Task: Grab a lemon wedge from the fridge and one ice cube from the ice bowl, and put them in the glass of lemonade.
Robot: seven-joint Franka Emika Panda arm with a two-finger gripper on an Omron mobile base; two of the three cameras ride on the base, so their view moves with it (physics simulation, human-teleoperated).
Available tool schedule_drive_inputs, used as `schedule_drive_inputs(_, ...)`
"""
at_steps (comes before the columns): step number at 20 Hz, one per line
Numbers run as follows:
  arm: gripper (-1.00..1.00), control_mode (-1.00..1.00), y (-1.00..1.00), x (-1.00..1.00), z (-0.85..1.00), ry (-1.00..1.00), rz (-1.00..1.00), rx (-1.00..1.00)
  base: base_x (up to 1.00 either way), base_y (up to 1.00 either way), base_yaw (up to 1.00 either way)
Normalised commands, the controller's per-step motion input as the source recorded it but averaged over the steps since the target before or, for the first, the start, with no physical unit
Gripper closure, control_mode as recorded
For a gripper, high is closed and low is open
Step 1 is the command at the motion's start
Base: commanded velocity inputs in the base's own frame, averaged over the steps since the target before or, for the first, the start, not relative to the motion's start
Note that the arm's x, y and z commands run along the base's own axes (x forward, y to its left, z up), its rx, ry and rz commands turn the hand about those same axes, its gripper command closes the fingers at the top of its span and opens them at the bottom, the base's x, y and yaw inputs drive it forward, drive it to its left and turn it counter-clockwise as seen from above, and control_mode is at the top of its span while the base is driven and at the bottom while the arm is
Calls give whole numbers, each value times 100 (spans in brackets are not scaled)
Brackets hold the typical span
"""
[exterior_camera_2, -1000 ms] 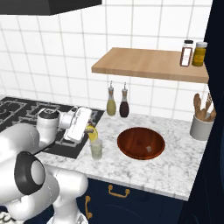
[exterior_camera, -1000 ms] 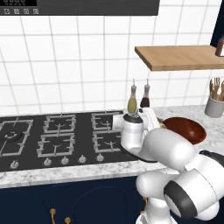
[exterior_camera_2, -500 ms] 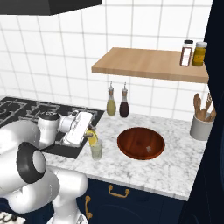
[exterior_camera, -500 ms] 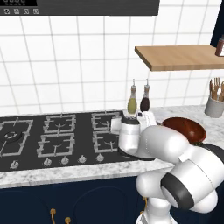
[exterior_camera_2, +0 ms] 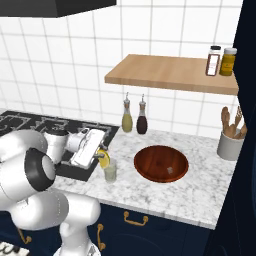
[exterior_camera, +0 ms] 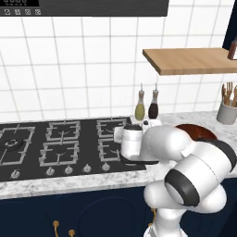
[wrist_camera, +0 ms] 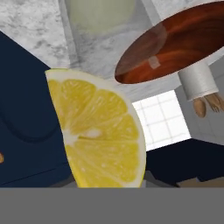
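The gripper [exterior_camera_2: 101,155], clamped on the lemon wedge [exterior_camera_2: 104,158], hangs just above the glass of lemonade [exterior_camera_2: 110,172]; next, release it in.

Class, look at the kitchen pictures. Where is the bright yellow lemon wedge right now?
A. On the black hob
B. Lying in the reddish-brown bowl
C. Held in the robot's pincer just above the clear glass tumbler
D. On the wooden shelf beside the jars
C: the bright yellow lemon wedge sits in the pincer directly over the clear glass tumbler, left of the reddish-brown bowl.
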Motion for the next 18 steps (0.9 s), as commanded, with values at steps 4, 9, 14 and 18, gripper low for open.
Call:
schedule_drive_inputs(4,100,-100,0,14,41,0,-6,0,0,0,0)
schedule_drive_inputs(9,100,-100,0,19,15,0,-8,0,0,0,0)
schedule_drive_inputs(14,100,-100,0,22,-12,0,-5,-2,0,0,0)
schedule_drive_inputs(18,100,-100,0,2,-35,0,-2,-4,0,0,0)
